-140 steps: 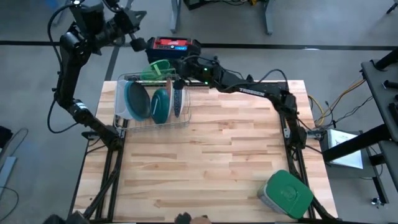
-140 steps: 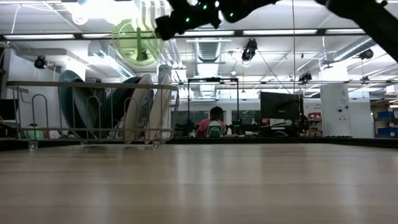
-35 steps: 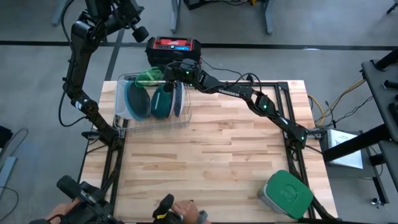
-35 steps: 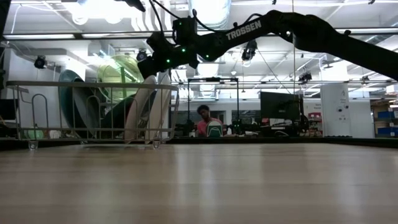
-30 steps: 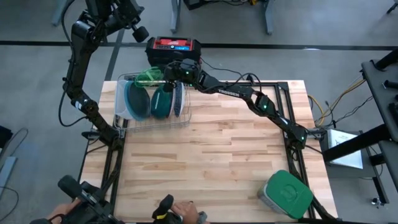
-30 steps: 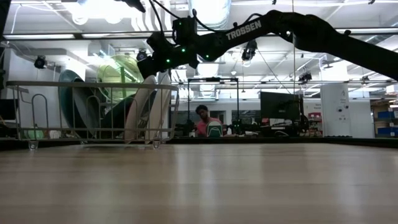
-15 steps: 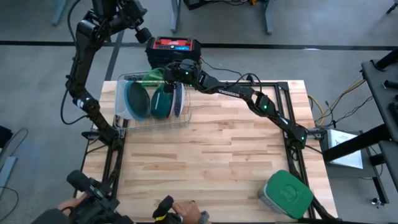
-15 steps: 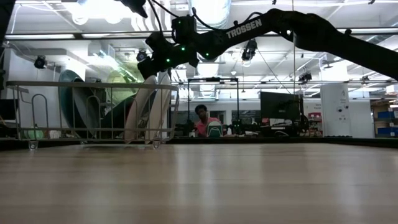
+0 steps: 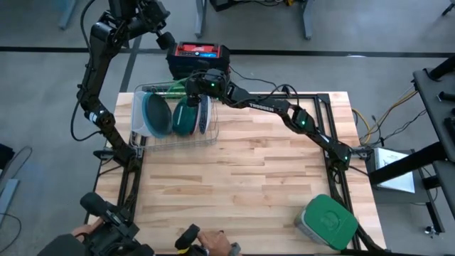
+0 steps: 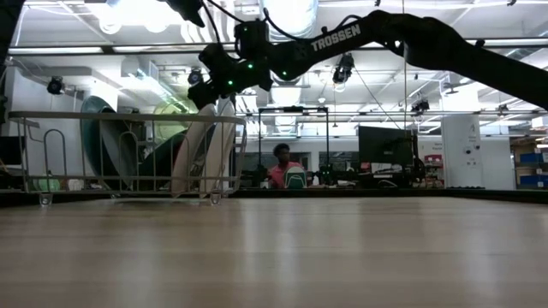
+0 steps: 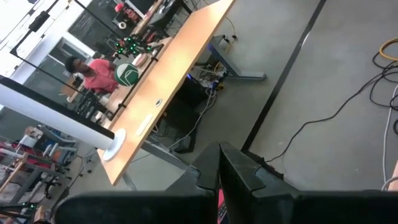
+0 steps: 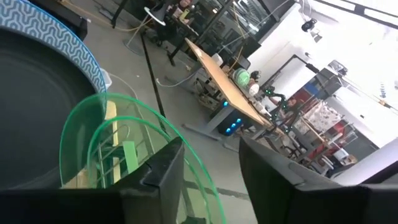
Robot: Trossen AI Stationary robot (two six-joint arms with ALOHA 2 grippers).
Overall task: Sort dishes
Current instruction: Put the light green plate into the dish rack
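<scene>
A wire rack (image 9: 176, 140) stands at the table's far left with several dishes upright in its slots: a light blue bowl (image 9: 153, 115), a dark green plate (image 9: 185, 117) and a blue-patterned plate (image 9: 204, 114). A translucent lime green plate (image 9: 165, 87) (image 12: 93, 143) stands on edge at the rack's far end. My right gripper (image 9: 187, 87) (image 12: 211, 177) is open just above that plate, level, one finger on each side of its upper rim. My left gripper (image 9: 165, 37) (image 11: 219, 180) is shut, high up beyond the table's far left corner. My right gripper stands open over the lime green plate's upper rim (image 12: 198, 177), coming level from the table's right. I cannot tell whether either finger touches the rim. The plate stands on edge in the rack.
A grey container with a green lid (image 9: 327, 222) sits at the near right corner. A red and black box (image 9: 199, 53) stands just behind the rack. A person's hands and a device (image 9: 106, 231) show at the near edge. Bare wood (image 9: 249, 178) lies mid-table.
My right gripper has opened and let go of the lime green plate. The plate has sunk lower into the rack's far end, behind the other dishes. My left arm has drifted a little toward the rack.
</scene>
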